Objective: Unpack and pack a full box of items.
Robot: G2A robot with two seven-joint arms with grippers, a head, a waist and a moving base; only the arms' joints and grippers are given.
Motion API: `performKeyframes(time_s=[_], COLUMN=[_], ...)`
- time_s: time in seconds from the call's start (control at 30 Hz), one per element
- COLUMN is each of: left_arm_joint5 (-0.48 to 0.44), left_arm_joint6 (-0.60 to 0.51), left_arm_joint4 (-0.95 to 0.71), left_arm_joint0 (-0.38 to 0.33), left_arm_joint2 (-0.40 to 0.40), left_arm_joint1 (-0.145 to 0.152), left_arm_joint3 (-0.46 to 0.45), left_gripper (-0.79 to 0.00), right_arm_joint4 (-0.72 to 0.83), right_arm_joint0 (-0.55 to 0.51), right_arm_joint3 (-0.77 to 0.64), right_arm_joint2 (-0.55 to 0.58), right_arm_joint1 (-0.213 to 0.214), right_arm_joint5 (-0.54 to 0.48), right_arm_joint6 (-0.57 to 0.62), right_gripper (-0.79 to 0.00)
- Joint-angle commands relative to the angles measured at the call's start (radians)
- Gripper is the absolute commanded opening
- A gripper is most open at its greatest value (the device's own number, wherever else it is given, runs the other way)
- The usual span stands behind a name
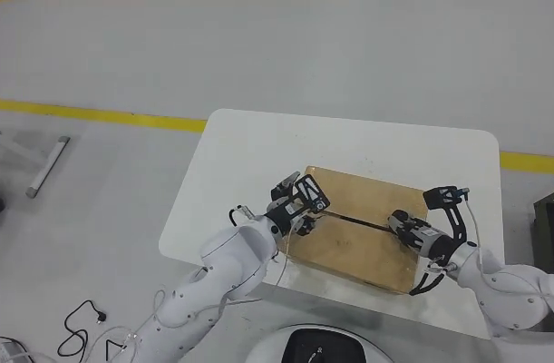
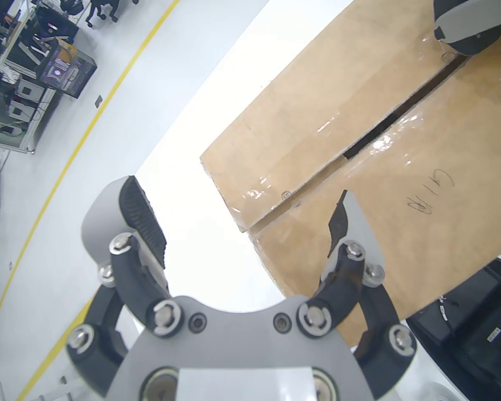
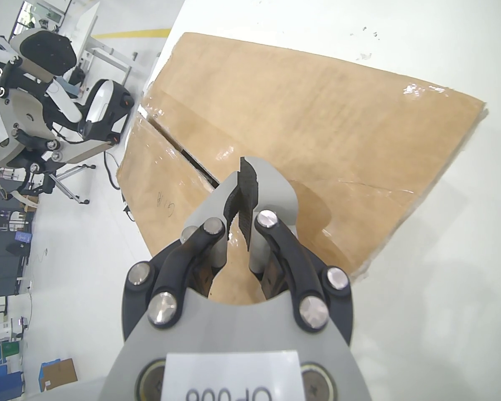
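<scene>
Straddling box (image 2: 338, 106) edge, left tool (image 2: 237, 189) spread.

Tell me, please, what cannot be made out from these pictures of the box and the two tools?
1. Contents of the box: every view, closed flaps hide them; the slit between them shows only dark.
2. Whether the right tool touches the flaps: right wrist view, its own fingers cover the spot; top view, too small.
3. Box's near right corner: left wrist view, cut off by the picture's edges.
</scene>
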Motion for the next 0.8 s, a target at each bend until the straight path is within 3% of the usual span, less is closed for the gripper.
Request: performKeyframes(time_s=[0.0,0.13,0.4,0.6,0.77], left_arm_joint5=[0.031,0.089,0.117,0.122,0.117], left_arm_joint6=[-0.004,-0.026,-0.073,-0.073,-0.069], left_arm_joint4=[0.043,0.046,0.019,0.008,0.008], left_arm_joint0=[-0.03,-0.078,-0.124,-0.116,-0.11], left_arm_joint2=[0.023,0.046,0.067,0.058,0.048], left_arm_joint1=[-0.005,-0.018,-0.034,-0.039,-0.041], left_arm_joint3=[0.05,0.122,0.219,0.218,0.212], left_gripper=[0.0,0.0,0.0,0.0,0.0], right_arm_joint4=[-0.005,-0.013,-0.032,-0.047,-0.095], right_arm_joint0=[-0.001,-0.006,-0.014,-0.045,-0.076], right_arm_joint3=[0.0,-0.005,-0.021,-0.097,-0.106], right_arm_joint2=[-0.001,0.001,0.012,0.048,-0.007], right_arm_joint1=[0.0,0.001,0.003,0.001,-0.007], right_arm_joint5=[0.0,0.001,0.012,0.013,0.028], right_arm_joint6=[-0.003,-0.008,-0.032,-0.191,-0.252], right_gripper=[-0.785,-0.785,-0.785,-0.785,-0.785])
